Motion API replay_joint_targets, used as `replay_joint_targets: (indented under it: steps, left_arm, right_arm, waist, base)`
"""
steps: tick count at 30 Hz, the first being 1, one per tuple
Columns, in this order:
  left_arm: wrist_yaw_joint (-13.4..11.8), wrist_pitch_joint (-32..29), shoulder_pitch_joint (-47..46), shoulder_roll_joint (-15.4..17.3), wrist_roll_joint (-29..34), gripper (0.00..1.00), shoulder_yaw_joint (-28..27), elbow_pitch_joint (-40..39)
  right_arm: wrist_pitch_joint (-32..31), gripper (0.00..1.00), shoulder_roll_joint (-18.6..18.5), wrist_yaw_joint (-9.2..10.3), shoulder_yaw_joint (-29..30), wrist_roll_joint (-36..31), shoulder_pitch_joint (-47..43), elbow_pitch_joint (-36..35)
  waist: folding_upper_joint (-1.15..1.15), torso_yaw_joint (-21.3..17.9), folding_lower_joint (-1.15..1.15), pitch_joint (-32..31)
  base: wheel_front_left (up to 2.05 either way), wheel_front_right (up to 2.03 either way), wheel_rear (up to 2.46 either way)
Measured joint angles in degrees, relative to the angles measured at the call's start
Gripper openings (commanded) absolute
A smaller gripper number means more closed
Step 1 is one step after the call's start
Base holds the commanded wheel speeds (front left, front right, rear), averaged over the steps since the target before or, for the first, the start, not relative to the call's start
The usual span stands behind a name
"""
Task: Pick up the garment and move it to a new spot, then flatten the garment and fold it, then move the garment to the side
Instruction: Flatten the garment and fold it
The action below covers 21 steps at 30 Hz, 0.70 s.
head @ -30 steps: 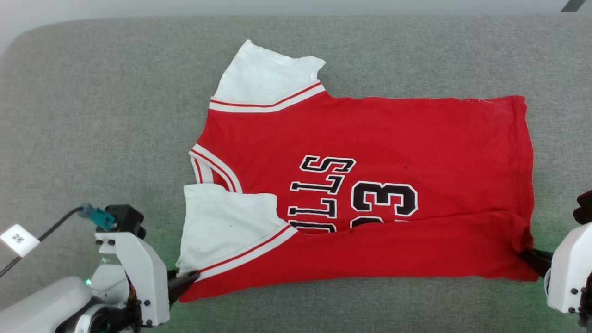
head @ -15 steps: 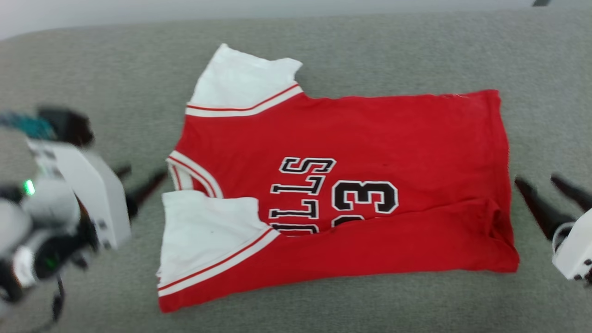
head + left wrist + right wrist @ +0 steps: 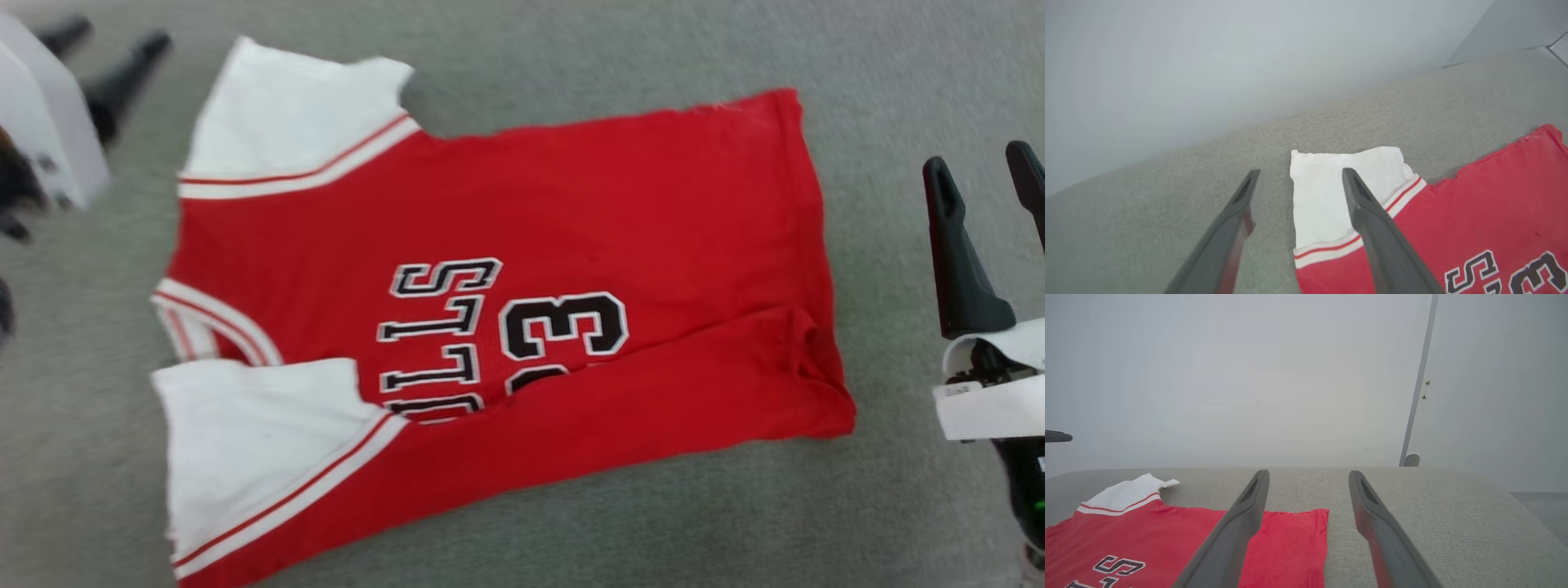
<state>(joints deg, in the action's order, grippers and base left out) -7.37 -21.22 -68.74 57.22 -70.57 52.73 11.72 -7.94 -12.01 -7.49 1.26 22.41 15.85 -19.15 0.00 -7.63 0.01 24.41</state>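
I find the left tool (image 3: 122,33) with its fingers spread and nothing between them; in the left wrist view, the left tool (image 3: 1301,172) straddles the cuff edge of the far white sleeve (image 3: 1331,192), with one finger over the sleeve and the other over bare tabletop (image 3: 1167,183). The right tool (image 3: 978,157) is likewise spread and empty. It stands off the hem side of the garment (image 3: 571,212), with a strip of bare tabletop (image 3: 890,245) between its fingers and the hem. From the right wrist view, the hem corner of the garment (image 3: 1147,539) shows between the right tool's fingers, with the outer finger over open tabletop (image 3: 1433,518). The red garment lies between the two tools, spread mostly flat, collar end toward the left tool and hem toward the right one. Its long edge on my side is folded up over the body, covering the lower part of the black lettering (image 3: 433,335) and the number (image 3: 563,327). The near white sleeve (image 3: 245,441) lies flat on that fold. Open room: clear grey surface beyond the right tool out to the rounded far edge below the pale wall (image 3: 1249,375), and clear surface outboard of the left tool. The left tool stands well above the surface; I cannot tell how high the right tool stands above it.
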Motion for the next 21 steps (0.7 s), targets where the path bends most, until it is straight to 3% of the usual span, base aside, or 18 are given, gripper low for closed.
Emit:
replay_joint_targets:
  steps: [7,14,19,20,21]
  left_arm:
    - [5.4,-6.0,-7.8,-2.3,2.1,1.0,1.2,10.7]
    - [7.3,-12.9,-11.9,-4.0,2.9,1.0,3.1,18.7]
    - [6.8,-18.7,-13.9,-4.9,3.0,1.0,4.4,23.4]
    - [6.4,-19.5,-14.3,-5.2,2.7,0.83,4.3,24.1]
    - [6.3,-20.2,-14.6,-5.6,2.0,0.4,4.2,24.7]
  right_arm:
    - [4.5,1.0,1.2,0.0,-2.4,0.3,1.3,3.7]
    - [5.6,1.0,1.3,0.0,-3.8,1.7,3.0,6.0]
    - [5.1,1.0,1.1,0.0,-4.5,2.2,4.2,6.6]
    - [4.8,1.0,1.0,0.0,-4.7,2.4,4.5,6.6]
    - [4.2,1.0,0.7,0.0,-5.1,2.6,4.8,6.5]
  waist:
    - [0.0,-4.2,0.0,5.1]
    - [0.0,-7.7,0.0,9.7]
    - [0.0,-9.4,0.0,11.9]
    - [0.0,-9.7,-0.01,12.2]
    - [0.0,-9.8,0.0,12.4]
  base:
    - [0.0,0.0,0.0]
    - [0.0,0.0,0.0]
    - [0.0,0.0,0.0]
    - [0.0,0.0,0.0]
    - [0.0,0.0,0.0]
